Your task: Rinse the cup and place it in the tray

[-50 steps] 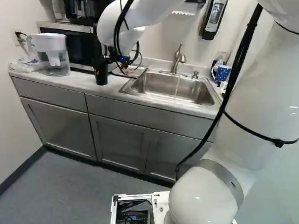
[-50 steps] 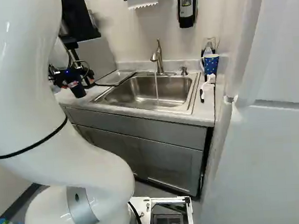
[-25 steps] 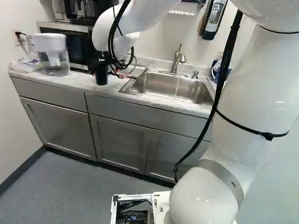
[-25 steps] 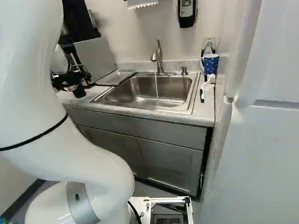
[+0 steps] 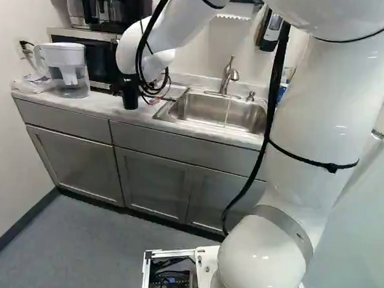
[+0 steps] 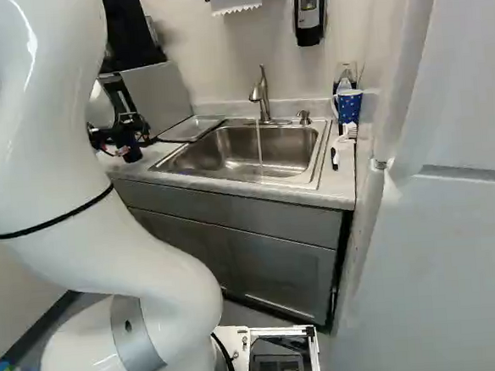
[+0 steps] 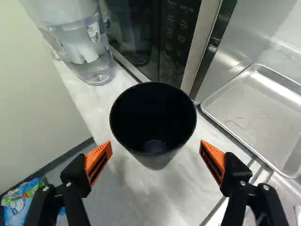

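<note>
Forearm (image 5: pixel 181 22) has shifted; the black cup (image 7: pixel 154 120) ahead of the wide-apart pincer (image 7: pixel 156 143) hasn't. Probably light and slick; clasp it mid-wall.

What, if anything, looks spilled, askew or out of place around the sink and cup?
Mildly odd: water runs from the faucet into the sink while the dark cup stands upright on the counter, beside it; probably deliberate, for rinsing. I see no spill or damage.
</note>
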Controlling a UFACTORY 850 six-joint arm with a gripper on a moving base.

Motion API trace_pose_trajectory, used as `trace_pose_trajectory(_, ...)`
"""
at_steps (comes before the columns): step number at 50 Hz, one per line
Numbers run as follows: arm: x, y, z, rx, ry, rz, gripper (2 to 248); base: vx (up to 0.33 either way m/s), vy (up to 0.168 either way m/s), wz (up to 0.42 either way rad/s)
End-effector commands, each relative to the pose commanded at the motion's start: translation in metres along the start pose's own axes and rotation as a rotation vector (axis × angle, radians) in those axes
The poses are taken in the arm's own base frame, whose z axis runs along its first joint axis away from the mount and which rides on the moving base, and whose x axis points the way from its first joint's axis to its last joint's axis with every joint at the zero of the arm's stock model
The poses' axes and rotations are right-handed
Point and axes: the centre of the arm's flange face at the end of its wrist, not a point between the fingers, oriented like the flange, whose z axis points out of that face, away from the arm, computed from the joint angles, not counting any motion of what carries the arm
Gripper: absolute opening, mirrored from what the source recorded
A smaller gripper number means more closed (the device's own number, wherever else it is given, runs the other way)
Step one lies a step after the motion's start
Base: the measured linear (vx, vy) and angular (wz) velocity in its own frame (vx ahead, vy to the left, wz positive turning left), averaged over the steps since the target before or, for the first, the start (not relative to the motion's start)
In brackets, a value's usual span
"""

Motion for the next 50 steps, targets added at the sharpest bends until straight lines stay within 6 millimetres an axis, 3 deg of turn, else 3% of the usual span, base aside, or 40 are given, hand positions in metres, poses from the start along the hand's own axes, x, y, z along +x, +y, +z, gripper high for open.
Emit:
trace_pose_trajectory(20,-0.007,-0.001,0.016,0.001,0.070,-0.001,247,0.000,0.000,0.000)
trace_pose_trajectory(38,-0.024,0.002,0.013,-0.003,0.129,0.002,247,0.000,0.000,0.000)
trace_pose_trajectory(50,-0.027,0.002,0.022,-0.003,0.176,0.002,247,0.000,0.000,0.000)
